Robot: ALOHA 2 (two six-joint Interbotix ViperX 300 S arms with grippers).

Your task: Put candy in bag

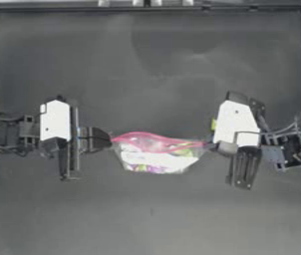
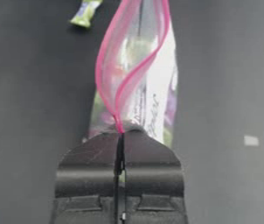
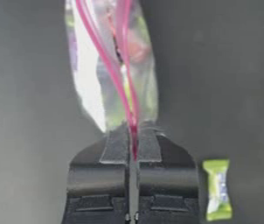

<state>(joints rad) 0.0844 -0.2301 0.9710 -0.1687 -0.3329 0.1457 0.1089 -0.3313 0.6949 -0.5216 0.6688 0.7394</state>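
I grip the bag at both ends: left gripper and right gripper clenched. The candy lies beside the right jaws on the desk.

lab: framed dark table

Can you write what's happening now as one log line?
left gripper: shut on bag | right gripper: shut on bag | candy: on table, outside bag
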